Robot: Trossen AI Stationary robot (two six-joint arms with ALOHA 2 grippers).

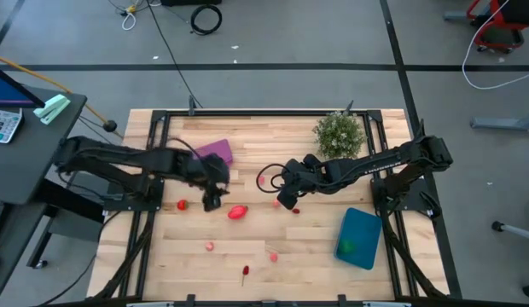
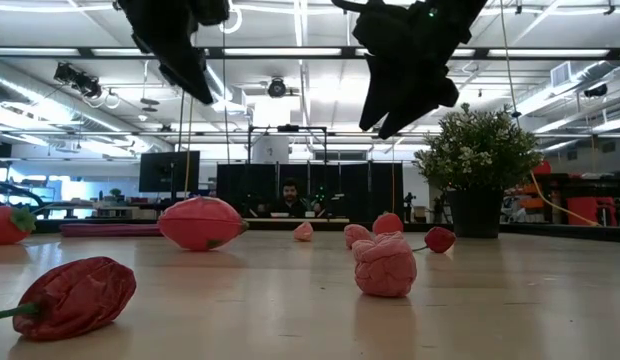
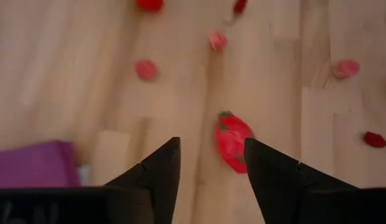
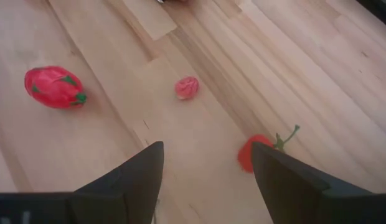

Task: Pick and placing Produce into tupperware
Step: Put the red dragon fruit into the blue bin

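While red produce (image 1: 237, 211) dots the table, the tupperware (image 1: 359, 238) holds something green.

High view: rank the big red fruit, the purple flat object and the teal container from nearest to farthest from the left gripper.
Measured from the left gripper, which hangs open over the table's left half:
1. Big red fruit, just to its right, toward the near edge.
2. Purple flat object, behind it toward the far edge.
3. Teal container, far across on the right side.

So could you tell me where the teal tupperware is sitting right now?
In the high view the tupperware sits at the table's right front, below the right gripper and the potted plant.
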